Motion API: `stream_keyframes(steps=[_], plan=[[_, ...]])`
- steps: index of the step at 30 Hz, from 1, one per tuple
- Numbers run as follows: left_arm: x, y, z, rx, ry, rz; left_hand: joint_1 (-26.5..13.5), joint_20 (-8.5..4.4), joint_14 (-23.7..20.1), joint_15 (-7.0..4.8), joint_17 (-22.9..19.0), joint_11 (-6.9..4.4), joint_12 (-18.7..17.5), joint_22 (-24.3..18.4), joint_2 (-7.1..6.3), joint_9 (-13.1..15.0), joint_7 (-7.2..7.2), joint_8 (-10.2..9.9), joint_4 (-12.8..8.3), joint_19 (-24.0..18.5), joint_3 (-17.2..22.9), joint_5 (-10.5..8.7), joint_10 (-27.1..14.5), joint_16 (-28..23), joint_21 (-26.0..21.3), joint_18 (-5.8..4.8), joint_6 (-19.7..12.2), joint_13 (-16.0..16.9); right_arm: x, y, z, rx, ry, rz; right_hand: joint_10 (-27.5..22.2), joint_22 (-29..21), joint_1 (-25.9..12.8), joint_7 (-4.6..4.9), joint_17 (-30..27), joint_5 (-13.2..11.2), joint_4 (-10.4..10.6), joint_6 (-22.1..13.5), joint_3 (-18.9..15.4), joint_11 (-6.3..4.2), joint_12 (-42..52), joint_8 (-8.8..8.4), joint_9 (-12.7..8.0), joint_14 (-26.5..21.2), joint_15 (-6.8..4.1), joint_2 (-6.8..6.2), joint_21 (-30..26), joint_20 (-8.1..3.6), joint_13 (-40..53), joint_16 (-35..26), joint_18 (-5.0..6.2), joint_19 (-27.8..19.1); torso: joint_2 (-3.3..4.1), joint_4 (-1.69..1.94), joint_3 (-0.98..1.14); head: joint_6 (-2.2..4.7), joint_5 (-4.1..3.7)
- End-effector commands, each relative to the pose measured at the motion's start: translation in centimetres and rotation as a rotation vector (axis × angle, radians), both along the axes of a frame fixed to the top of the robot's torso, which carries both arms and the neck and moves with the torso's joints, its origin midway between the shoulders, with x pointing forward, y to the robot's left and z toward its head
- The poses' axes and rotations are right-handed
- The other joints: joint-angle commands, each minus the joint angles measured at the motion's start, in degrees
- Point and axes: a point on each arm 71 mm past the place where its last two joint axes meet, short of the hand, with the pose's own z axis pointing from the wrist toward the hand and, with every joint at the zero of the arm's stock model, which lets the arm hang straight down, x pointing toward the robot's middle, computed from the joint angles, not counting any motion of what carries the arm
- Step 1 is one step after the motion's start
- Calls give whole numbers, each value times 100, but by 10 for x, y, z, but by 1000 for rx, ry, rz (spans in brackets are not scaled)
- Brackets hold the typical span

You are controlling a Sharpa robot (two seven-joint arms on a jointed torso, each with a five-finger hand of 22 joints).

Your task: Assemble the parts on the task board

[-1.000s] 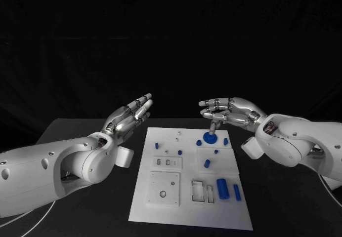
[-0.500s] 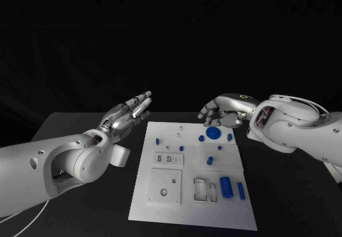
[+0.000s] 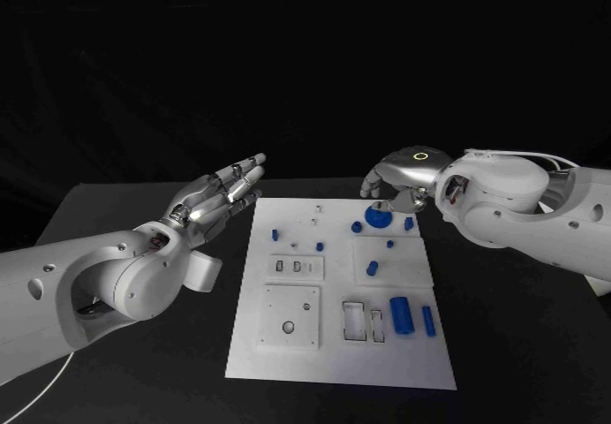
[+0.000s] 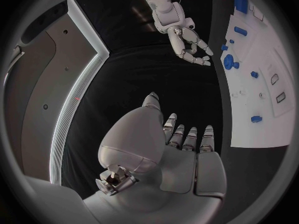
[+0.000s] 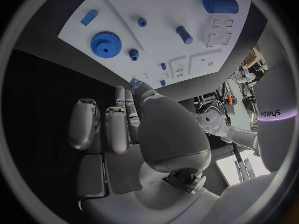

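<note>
A: Two hands are seen above the black table point(image 3: 509, 353). How is the left hand point(image 3: 219, 200) held?

B: It is raised off the table beside the task board's point(image 3: 319, 362) left edge, with the fingers stretched out and apart, and nothing is grasped in it. The same flat, empty palm is seen in the left wrist view point(image 4: 187, 159).

A: And the right hand point(image 3: 397, 184)?

B: It is poised over the far end of the board, just above the large blue gear point(image 3: 378, 215). Its fingers are curled downward, but nothing is seen between them in the head view. In the right wrist view point(image 5: 118, 129) the fingers are shown loosely extended with no part in them, and the gear point(image 5: 104, 44) is seen lying on the board, apart from the fingertips.

A: Where are the other parts found?

B: Several small blue pegs are scattered across the board's far half. A thick blue cylinder point(image 3: 401, 315) and a thinner blue bar point(image 3: 428, 321) are laid side by side near the board's right edge, next to the rectangular recesses point(image 3: 363, 320).
</note>
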Motion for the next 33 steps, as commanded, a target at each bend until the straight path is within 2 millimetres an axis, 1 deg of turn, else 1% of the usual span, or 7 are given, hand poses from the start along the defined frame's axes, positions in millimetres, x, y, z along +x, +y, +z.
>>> stream_keyframes(steps=[1, 4, 10, 12, 18, 24, 33], plan=[[-2, -3, 1, 0, -2, -48, 95, 51, 7, 40, 8, 44, 31, 8, 1, 10, 17, 48, -1, 15, -36, 55, -3, 43, 31, 49, 75, 9, 3, -2, -8, -65, -4, -13, -259, -42, 7, 38, -98, 575, -75, 8, 316, 62, -328, -69, 53, -78, 89, -159, -40, 61, -103, -39, -31, -81, 36, 2, 20, -48, -35], [-2, -2, 1, 1, 3, -53, 126, 66, 10, 53, 10, 59, 41, 12, 10, 17, 34, 66, -2, 23, -32, 88, 0, 50, 37, 49, 136, 10, 6, -1, -15, -60, 0, -8, -341, 14, -59, 90, -97, 715, -133, 0, 605, 104, -429, -92, 121, -109, 126, -271, -21, 101, -101, -34, -35, -89, 39, -7, 24, -72, -33], [-2, -1, 0, 6, 7, -62, 185, 89, 13, 64, 12, 89, 60, 15, 23, 25, 62, 96, -5, 30, -22, 150, 5, 60, 42, 50, 214, 12, 11, 2, -27, -49, 9, 10, -351, 45, -195, 69, -77, 648, -156, 37, 798, 147, -388, -55, 251, -124, 159, -360, -16, 137, -14, -16, -32, -110, -24, 11, 16, -169, -7], [-2, -1, 0, 7, 10, -65, 206, 97, 15, 68, 13, 100, 67, 16, 29, 27, 71, 105, -5, 33, -18, 171, 8, 65, 45, 50, 236, 13, 12, 3, -31, -46, 15, 17, -360, 79, -302, 46, -57, 439, -149, 32, 841, 155, -315, -19, 369, -124, 170, -389, -7, 151, 78, -1, -32, -108, -47, 10, -2, -197, -4], [-1, 0, -1, 12, 17, -69, 243, 115, 20, 77, 16, 114, 78, 22, 37, 28, 85, 120, -7, 47, -12, 211, 10, 76, 56, 52, 263, 14, 15, 8, -42, -31, 29, 33, -447, 121, -507, 44, -37, -37, -111, -23, 793, 173, -135, 70, 671, -128, 192, -432, -13, 177, 307, 16, -32, -114, -76, -12, -15, -245, 33], [0, -1, -2, 14, 21, -73, 275, 133, 24, 85, 18, 122, 85, 27, 41, 30, 92, 132, -9, 58, -7, 242, 10, 85, 64, 53, 286, 15, 16, 12, -47, -10, 29, 56, -466, 148, -546, 9, -47, -19, -133, -157, 797, 176, 138, 100, 921, -138, 202, -432, -25, 182, 586, 14, -28, -116, -100, 12, -23, -280, 26], [1, -1, -3, 16, 26, -78, 294, 146, 26, 91, 18, 132, 89, 28, 45, 34, 102, 146, -8, 62, -5, 262, 10, 89, 66, 53, 321, 15, 17, 17, -54, -4, 45, 74, -649, 122, -542, -10, -116, 246, -211, -296, 896, 182, 458, 150, 1277, -187, 207, -442, -95, 197, 983, -18, -15, -176, -130, -5, -35, -351, 31]])
